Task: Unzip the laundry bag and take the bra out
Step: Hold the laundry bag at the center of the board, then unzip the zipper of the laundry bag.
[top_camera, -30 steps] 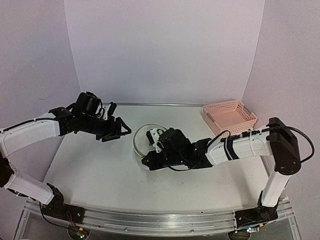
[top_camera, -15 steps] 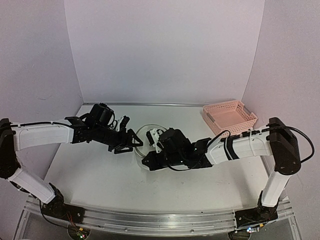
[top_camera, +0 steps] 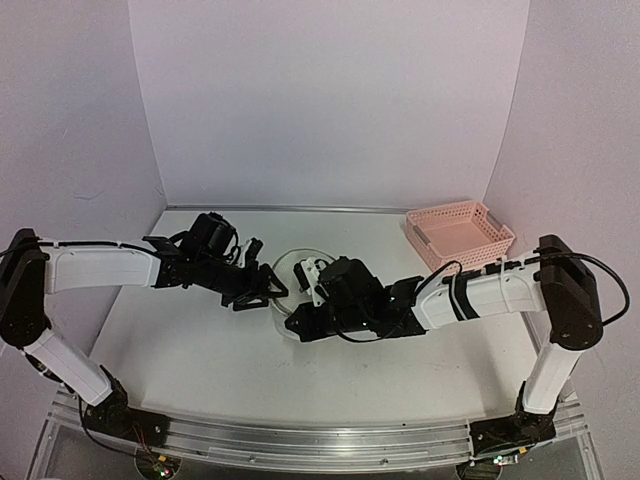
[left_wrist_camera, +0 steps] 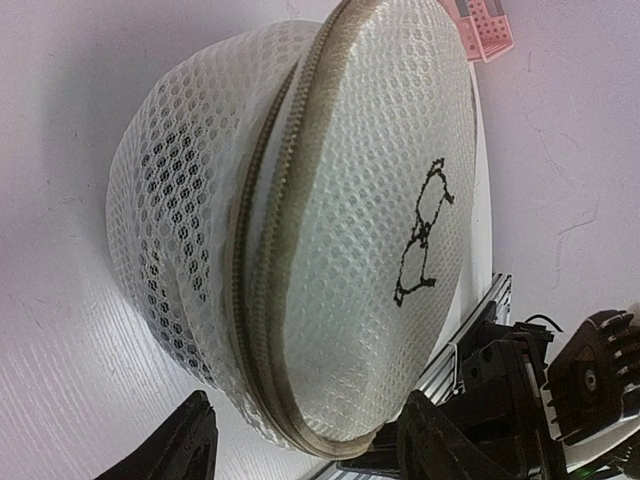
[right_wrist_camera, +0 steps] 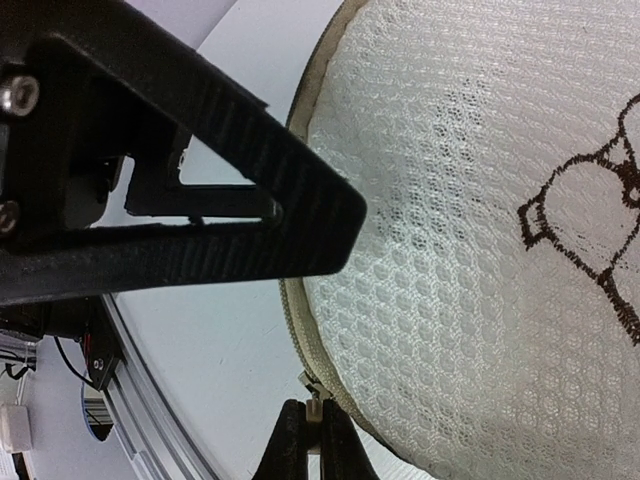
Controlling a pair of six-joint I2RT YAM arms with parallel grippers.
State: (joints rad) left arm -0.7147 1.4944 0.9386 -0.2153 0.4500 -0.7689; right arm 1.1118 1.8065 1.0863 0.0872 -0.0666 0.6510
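The laundry bag point(top_camera: 285, 264) is a round white mesh pouch lying at the table's middle. In the left wrist view the laundry bag point(left_wrist_camera: 350, 200) shows its zipper seam point(left_wrist_camera: 262, 250) and a small black bra drawing point(left_wrist_camera: 423, 235). My left gripper point(top_camera: 265, 292) is open at the bag's left rim, and its fingers point(left_wrist_camera: 190, 450) stand either side of the bag's edge. My right gripper point(top_camera: 291, 325) is shut on the zipper pull point(right_wrist_camera: 313, 408) at the bag's near rim. The bra is hidden inside the bag; only dark patches show through the mesh.
A pink lattice basket point(top_camera: 460, 233) stands at the back right. My left gripper's black finger point(right_wrist_camera: 200, 210) crosses the upper left of the right wrist view, close over the bag point(right_wrist_camera: 480, 280). The right forearm lies across the bag's right side.
My left arm has swung right, and its open gripper has come from just left of the bag to the bag's left rim. The right gripper has stayed shut on the zipper pull.
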